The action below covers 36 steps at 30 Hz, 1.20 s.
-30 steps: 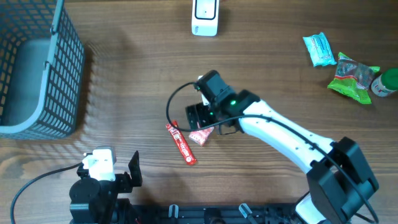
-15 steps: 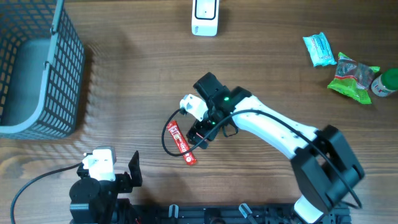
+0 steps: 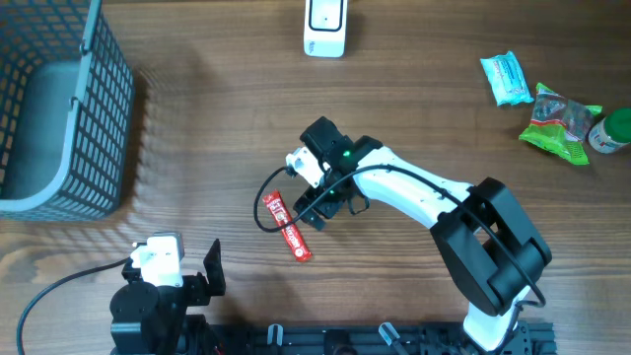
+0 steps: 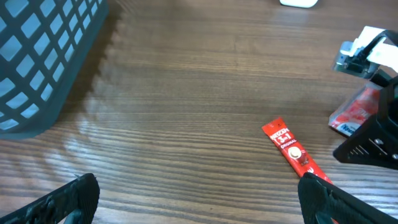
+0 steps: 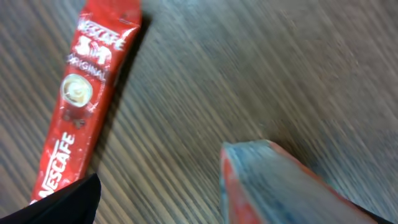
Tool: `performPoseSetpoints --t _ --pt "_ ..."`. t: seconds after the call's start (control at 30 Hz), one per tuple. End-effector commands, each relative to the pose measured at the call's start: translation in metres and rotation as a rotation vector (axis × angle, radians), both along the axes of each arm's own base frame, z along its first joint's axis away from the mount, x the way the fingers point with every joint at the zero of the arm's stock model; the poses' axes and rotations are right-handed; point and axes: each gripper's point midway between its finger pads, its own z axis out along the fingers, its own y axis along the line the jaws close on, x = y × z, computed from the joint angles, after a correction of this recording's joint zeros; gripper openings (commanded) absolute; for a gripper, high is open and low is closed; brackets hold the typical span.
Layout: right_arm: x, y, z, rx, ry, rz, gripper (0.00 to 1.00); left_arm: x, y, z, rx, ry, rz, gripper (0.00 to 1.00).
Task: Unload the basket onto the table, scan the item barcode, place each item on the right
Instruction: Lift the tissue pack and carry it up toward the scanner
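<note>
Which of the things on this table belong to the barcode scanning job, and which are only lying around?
For the job: white scanner; Nescafe stick; small red packet; right gripper, open, over these two items.

Lying about: blue snack packet; green snack bag; green-capped container; grey mesh basket; left gripper, open, away from the items.

- The left side of the bench (image 3: pixel 217 128) is blocked by a tall mesh basket (image 3: pixel 69 108).
- Bare wood is left wide between it and the right arm (image 3: pixel 424 192), stretched across the centre.
- Beside the arm's wrist, passage is narrowed by a flat stick sachet (image 3: pixel 287 229) and a small red packet (image 4: pixel 356 113).
- At the far edge a scanner (image 3: pixel 325 28) is flanked by open bench.
- The far right corner is crowded by snack packets (image 3: pixel 558 123) and a green-capped bottle (image 3: pixel 613 130).
</note>
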Motion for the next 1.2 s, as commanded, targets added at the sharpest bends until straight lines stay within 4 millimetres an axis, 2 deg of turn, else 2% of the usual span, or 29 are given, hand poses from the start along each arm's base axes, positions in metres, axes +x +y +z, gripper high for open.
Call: performPoseSetpoints --t 0.0,0.13,0.2,0.3,0.4,0.47,0.63,0.67,0.7,0.8,0.83,0.97,1.0,1.17 --pt "0.015 0.006 0.01 -0.005 -0.014 -0.062 1.0 0.001 0.001 -0.001 -0.003 -0.001 0.008 1.0" --pt "0.023 0.013 0.024 0.007 -0.032 -0.062 1.0 0.001 0.001 -0.001 -0.003 -0.001 0.008 1.0" --pt "0.025 0.009 0.023 -0.016 -0.044 -0.069 1.0 0.0 0.001 -0.001 -0.003 -0.001 0.008 1.0" --pt "0.026 -0.003 0.02 -0.076 -0.061 -0.08 0.92 0.0 0.001 -0.001 -0.003 -0.001 0.008 1.0" --pt "0.028 -0.017 0.017 -0.151 -0.082 -0.092 1.0 0.001 0.001 -0.001 -0.003 -0.001 0.008 1.0" --pt "0.03 -0.025 0.016 -0.189 -0.096 -0.097 1.0 0.0 0.001 -0.001 -0.003 -0.001 0.008 1.0" --pt "0.025 -0.021 0.016 -0.164 -0.069 -0.082 0.97 0.001 0.001 -0.001 -0.003 -0.001 0.008 1.0" --pt "0.023 -0.019 0.016 -0.154 -0.059 -0.079 0.94 0.001 0.001 -0.001 -0.003 -0.001 0.008 1.0" --pt "0.021 -0.018 0.016 -0.144 -0.048 -0.076 0.85 0.001 0.001 -0.001 -0.003 -0.001 0.008 1.0" --pt "0.017 -0.013 0.016 -0.118 -0.023 -0.071 0.5 0.001 0.001 -0.001 -0.003 -0.001 0.008 1.0" --pt "0.016 -0.012 0.016 -0.113 -0.019 -0.072 0.41 0.001 0.001 -0.001 -0.003 -0.001 0.008 1.0" --pt "0.014 -0.013 0.016 -0.112 -0.001 -0.088 0.17 0.001 0.001 -0.001 -0.003 -0.001 0.008 1.0" --pt "0.011 -0.012 0.016 -0.109 0.015 -0.093 0.07 0.001 0.001 -0.001 -0.003 -0.001 0.008 1.0" --pt "0.007 -0.01 0.021 -0.096 0.04 -0.089 0.04 0.001 0.001 -0.001 -0.003 -0.001 0.008 1.0"
